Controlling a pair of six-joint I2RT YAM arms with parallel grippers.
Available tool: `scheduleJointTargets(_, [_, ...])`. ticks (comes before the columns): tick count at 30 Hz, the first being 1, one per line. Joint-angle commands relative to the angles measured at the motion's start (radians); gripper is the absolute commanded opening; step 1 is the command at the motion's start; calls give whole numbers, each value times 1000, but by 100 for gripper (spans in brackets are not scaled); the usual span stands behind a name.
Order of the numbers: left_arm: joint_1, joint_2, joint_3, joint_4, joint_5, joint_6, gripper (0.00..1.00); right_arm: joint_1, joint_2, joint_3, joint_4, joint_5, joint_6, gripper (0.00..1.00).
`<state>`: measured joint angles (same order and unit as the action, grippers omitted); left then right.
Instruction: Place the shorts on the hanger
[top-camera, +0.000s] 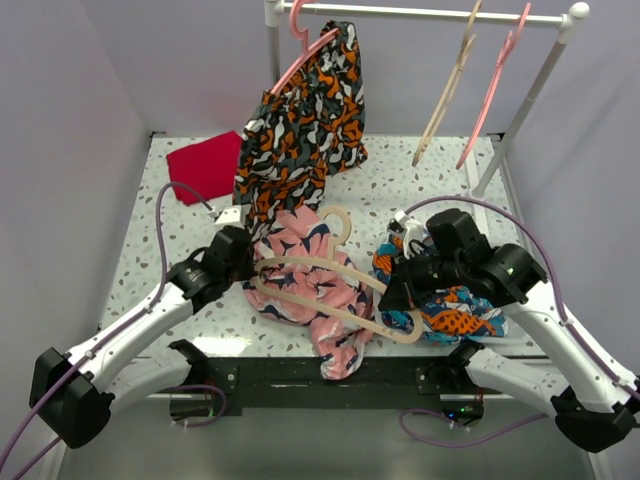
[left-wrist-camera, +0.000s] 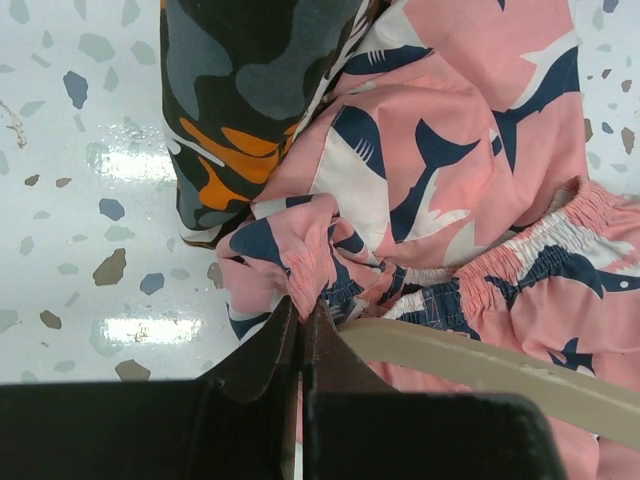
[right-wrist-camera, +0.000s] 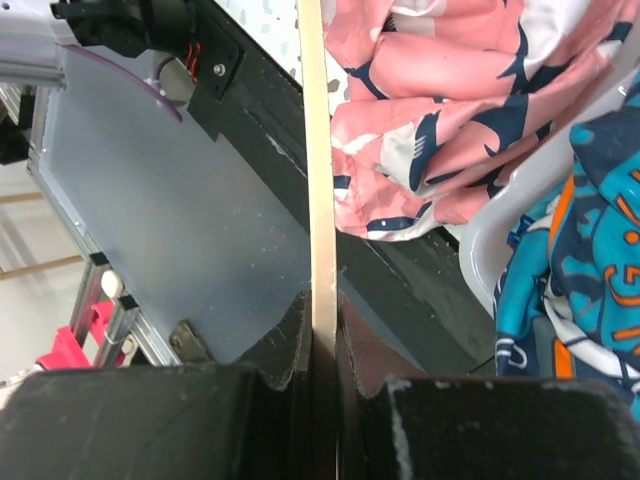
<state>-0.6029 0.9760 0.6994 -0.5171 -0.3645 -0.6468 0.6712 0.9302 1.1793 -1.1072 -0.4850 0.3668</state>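
Shorts (top-camera: 300, 250) lie bunched beneath the hanger (top-camera: 400, 335), its bar spanning from my left fingers (left-wrist-camera: 270, 350), pinching fabric, to my right fingers (right-wrist-camera: 285, 345), clamping it.

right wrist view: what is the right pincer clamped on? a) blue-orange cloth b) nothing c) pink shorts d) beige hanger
d, the thin beige hanger runs straight down between the shut fingers of the right pincer; the shorts lie farther up, outside its grip.
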Motion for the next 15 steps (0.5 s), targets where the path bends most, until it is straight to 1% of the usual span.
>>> scheduleJointTargets(1, [5,-36,49,20,48,4,0,76,7,-7,99,66,10,0])
scheduleJointTargets(3, [6,-43,54,-6,58,6,0,112,19,0,104,173,12,0])
scheduleJointTargets(6, [6,-78,57,-44,61,7,0,114,7,19,104,270,4,0])
scheduleJointTargets(8, [5,-102,49,-60,62,16,0,116,-5,26,125,272,-3,0])
scheduleJointTargets(10, [5,-123,51,-72,49,27,0,116,-14,34,138,229,-8,0])
scheduleJointTargets(15, [5,-129,71,-101,93,48,0,116,9,77,110,266,-26,0])
